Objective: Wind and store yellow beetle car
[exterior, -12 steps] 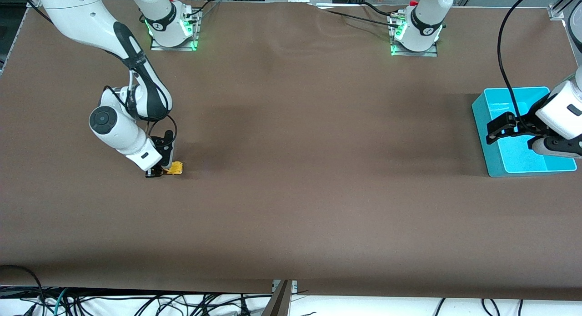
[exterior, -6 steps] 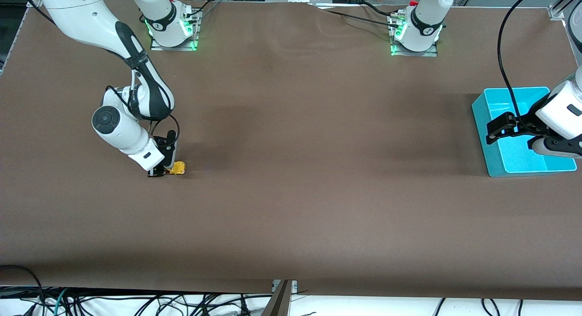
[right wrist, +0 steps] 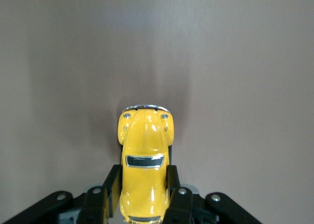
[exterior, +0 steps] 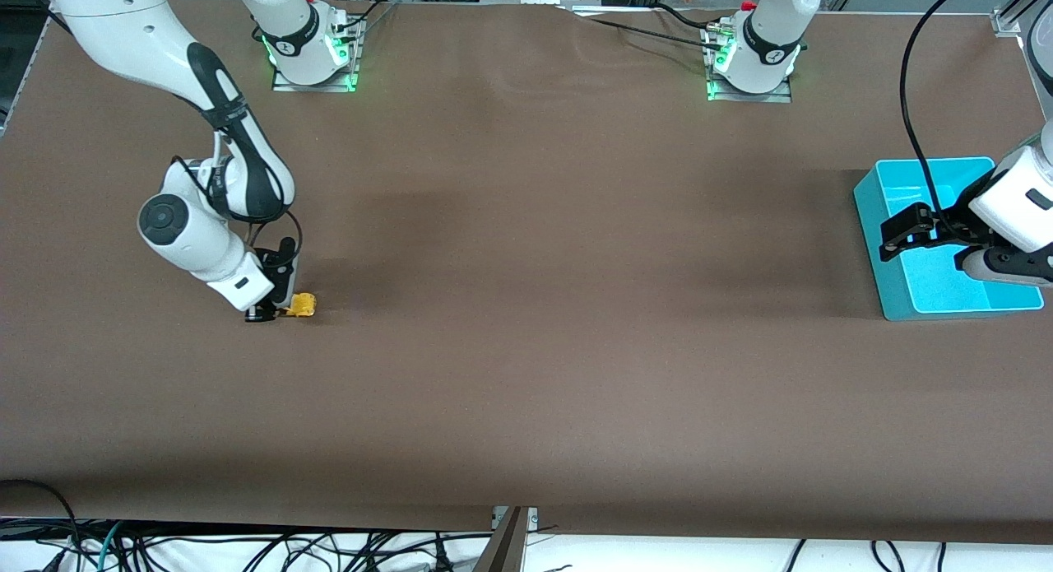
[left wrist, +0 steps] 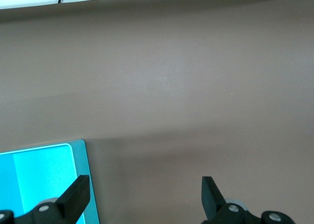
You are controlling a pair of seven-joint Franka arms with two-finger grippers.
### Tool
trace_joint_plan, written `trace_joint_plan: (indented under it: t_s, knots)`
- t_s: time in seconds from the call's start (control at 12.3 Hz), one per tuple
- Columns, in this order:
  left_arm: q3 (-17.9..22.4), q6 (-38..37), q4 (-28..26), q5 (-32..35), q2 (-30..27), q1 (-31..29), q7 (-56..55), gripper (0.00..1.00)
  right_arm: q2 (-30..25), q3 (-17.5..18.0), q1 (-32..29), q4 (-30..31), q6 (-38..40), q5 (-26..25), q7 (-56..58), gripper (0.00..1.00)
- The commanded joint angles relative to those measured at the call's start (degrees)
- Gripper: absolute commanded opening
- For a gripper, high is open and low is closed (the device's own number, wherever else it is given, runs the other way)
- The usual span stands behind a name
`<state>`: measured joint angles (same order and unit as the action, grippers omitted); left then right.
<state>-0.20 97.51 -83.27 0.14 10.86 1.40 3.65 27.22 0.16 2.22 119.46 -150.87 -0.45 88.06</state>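
Observation:
The yellow beetle car rests on the brown table toward the right arm's end. My right gripper is shut on the car's rear half, a finger pressed against each side. In the right wrist view the yellow beetle car points away from the gripper, hood and chrome bumper showing. My left gripper hangs open over the edge of the teal bin, nothing between its fingers.
The teal bin stands at the left arm's end of the table, its rim in the left wrist view. Cables hang off the table's front edge. Brown table surface stretches between car and bin.
My right gripper has slid the car along the table toward the right arm's end, after a slight shift the other way. The left arm has not moved.

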Motion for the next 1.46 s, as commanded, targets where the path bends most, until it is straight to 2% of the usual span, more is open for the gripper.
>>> trace_joint_plan:
  t_s: [0.0,0.57,0.65,0.73,0.81,0.97,1.22,1.38]
  knots:
    - [-0.1,-0.2,1.4,1.5,0.7,0.2,0.8,1.00,4.2,0.3,-3.1,0.2,-1.8,0.4,4.0,0.34]
    - [-0.1,-0.2,1.4,1.4,0.7,0.3,0.8,1.00,5.7,0.4,-7.0,-1.1,-2.1,0.4,9.7,0.36]
    - [-0.1,-0.2,1.4,1.4,0.7,0.3,0.8,1.00,5.7,0.4,-7.0,-1.1,-2.1,0.4,9.7,0.42]
    - [-0.1,-0.2,1.4,1.4,0.7,0.3,0.8,1.00,5.7,0.5,-7.0,-2.0,-2.0,0.5,9.4,0.80]
    - [-0.1,-0.2,1.4,1.4,0.7,0.3,0.8,1.00,5.6,1.1,-6.9,-3.6,-1.3,0.5,9.4,1.00]
    - [-0.1,-0.2,1.4,1.4,0.7,0.3,0.8,1.00,4.7,2.1,-6.6,-6.5,2.9,0.7,9.1,1.00]
    - [-0.1,-0.2,1.4,1.4,0.7,0.3,0.8,1.00,3.5,3.2,-6.4,-17.8,18.0,0.9,8.9,1.00]
    - [-0.1,-0.2,1.4,1.4,0.7,0.3,0.8,1.00,3.5,3.3,-5.7,-23.2,24.2,1.0,8.4,1.00]
